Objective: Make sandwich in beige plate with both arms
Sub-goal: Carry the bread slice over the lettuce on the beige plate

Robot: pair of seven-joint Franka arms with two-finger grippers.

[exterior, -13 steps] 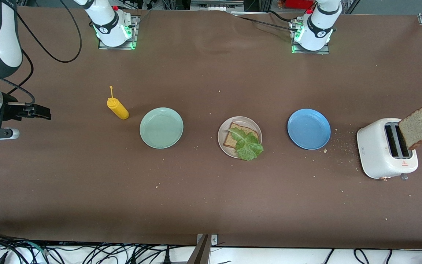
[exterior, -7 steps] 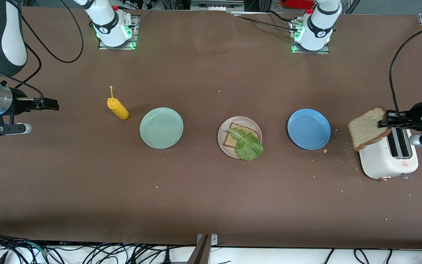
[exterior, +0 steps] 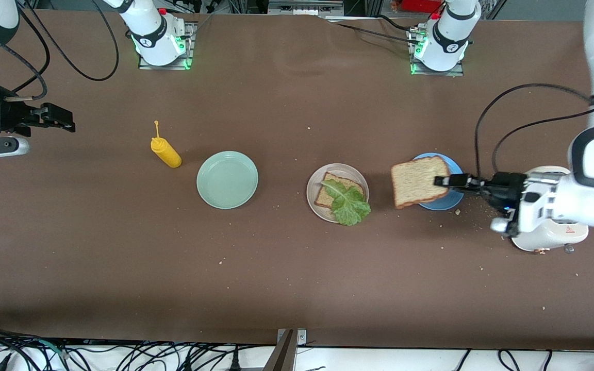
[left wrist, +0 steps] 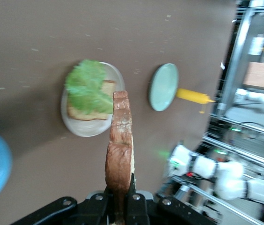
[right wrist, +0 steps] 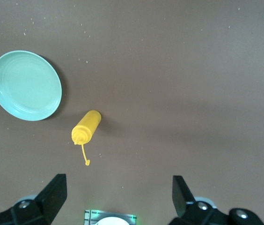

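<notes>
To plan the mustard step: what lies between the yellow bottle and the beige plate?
The front view shows only the mint-green plate between yellow bottle and beige plate.

Stretches wide and flat, a brown matte table (exterior: 286,288), evenly lit from above, with only soft shadows. Shows faint creases in the cover nearer the top edge. Carries pale crumbs (exterior: 482,211) sprinkled here and there. Ends at the near edge in a small metal bracket (exterior: 289,342) at the middle. Drops off there to a white floor strewn with tangled black cables (exterior: 121,355). Off the table, in the left wrist view, stands a silver metal frame (left wrist: 235,56) with a cardboard box (left wrist: 261,75) among its rails.
</notes>
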